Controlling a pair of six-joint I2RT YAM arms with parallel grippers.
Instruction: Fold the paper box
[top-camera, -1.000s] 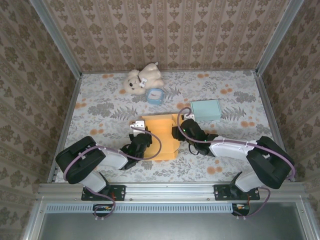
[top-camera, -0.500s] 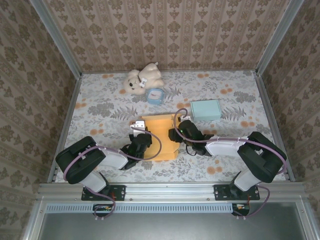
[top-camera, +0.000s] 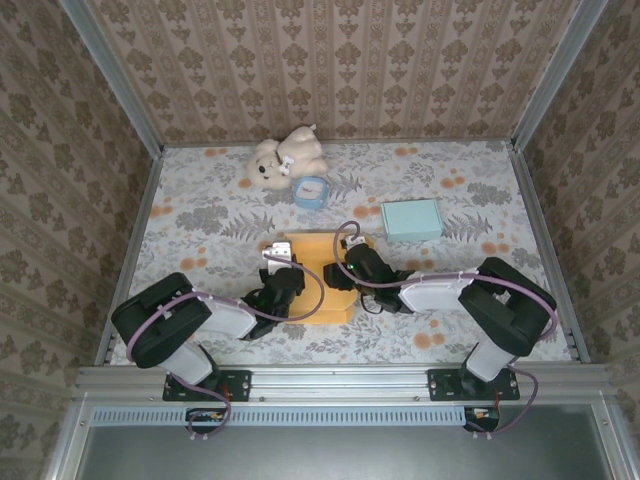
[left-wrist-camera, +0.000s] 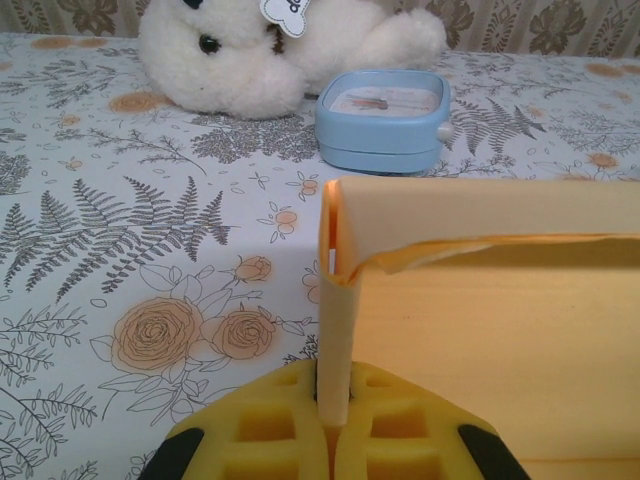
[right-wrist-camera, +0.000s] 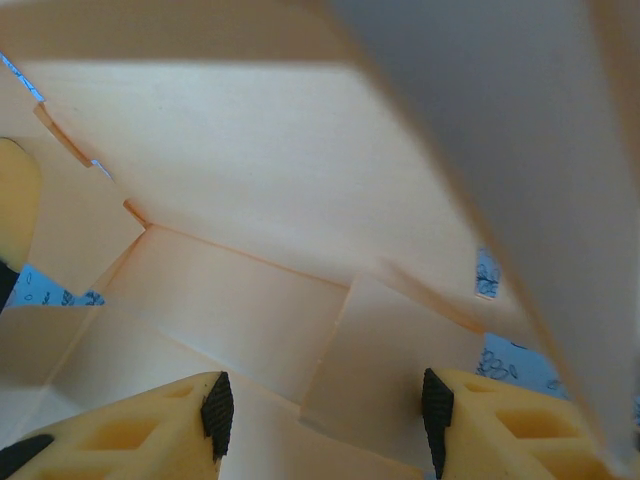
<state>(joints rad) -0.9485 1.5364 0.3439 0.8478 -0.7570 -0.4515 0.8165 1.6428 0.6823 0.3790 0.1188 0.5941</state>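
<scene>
The orange paper box (top-camera: 318, 285) lies on the flowered table between my two arms, partly folded, with walls raised. My left gripper (top-camera: 283, 281) holds its left side. In the left wrist view that gripper (left-wrist-camera: 338, 425) is shut on the box's upright left wall (left-wrist-camera: 338, 330), pinched thin between the yellow pads. My right gripper (top-camera: 345, 271) reaches into the box from the right. In the right wrist view it (right-wrist-camera: 325, 415) stands open over the pale inner panels of the box (right-wrist-camera: 250, 180), with a loose inner flap (right-wrist-camera: 400, 370) lying between its fingertips, untouched.
A white plush bear (top-camera: 285, 157) and a small blue square clock (top-camera: 312, 191) lie behind the box, both close ahead in the left wrist view, the bear (left-wrist-camera: 270, 50) and the clock (left-wrist-camera: 385, 115). A pale teal box (top-camera: 411, 219) sits at the back right.
My right gripper has moved left, from the box's right edge to over its inside, staying open. The left gripper has kept its grip in place.
</scene>
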